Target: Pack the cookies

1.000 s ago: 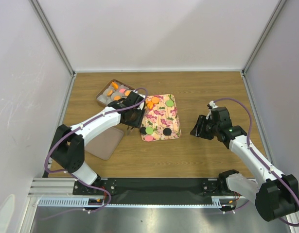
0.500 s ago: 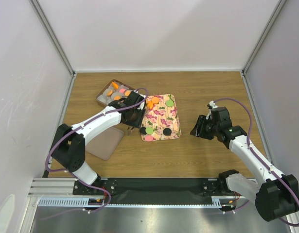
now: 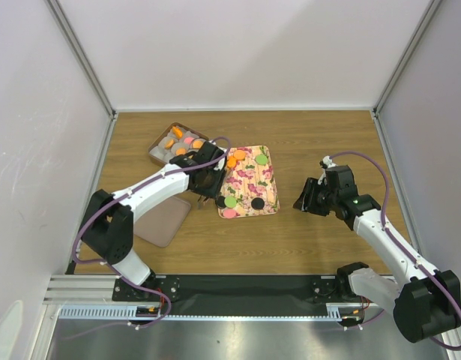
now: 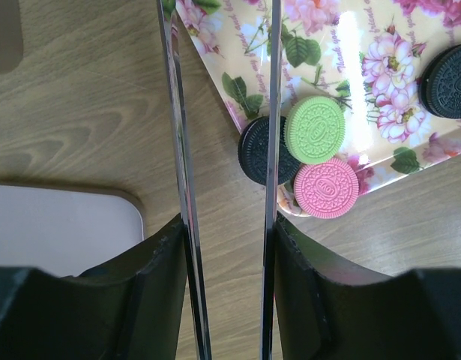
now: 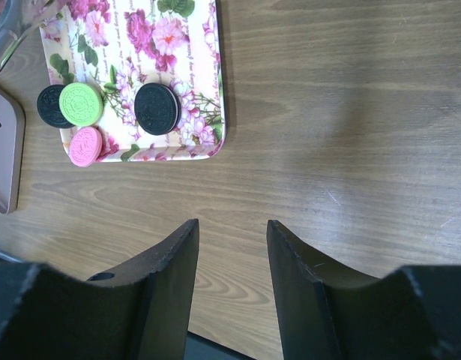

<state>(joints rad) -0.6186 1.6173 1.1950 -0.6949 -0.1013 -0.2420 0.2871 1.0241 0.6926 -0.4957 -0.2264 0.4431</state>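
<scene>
Change over the last second: small
- left pincer (image 4: 220, 90) has crept a little to the right, at the left edge of the floral tray (image 3: 266, 196); its long thin blades have drawn slightly nearer each other
- right pincer (image 5: 231, 229) has not moved: spread, nothing between the fingers, hovering over the bare wooden surface (image 3: 320, 142) to the right of the tray
- no cookie has shifted

Left pincer state: blades stand apart and nothing shows between them in the wrist view, but the tips run out of frame, so whether they pinch anything I cannot tell

Reading: probably lining up on the orange cookies (image 3: 234, 157) heaped at the tray's far-left corner. Packing is partly done, with plenty left on the tray

Containers
- brown box (image 3: 157, 148), far left, just beside the tray: orange and pink cookies (image 3: 182, 142) already in it, with pale liners too small to make out
- floral tray: the orange heap; one far green cookie (image 3: 260, 159); along the near edge a black cookie (image 4: 252, 150) overlapped by a green cookie (image 4: 314, 129), a pink cookie (image 4: 327, 187) touching both, and a second black cookie (image 4: 449, 81) apart to the right
- flat brown lid (image 3: 163, 220) on the surface near the left arm, nothing on it
</scene>
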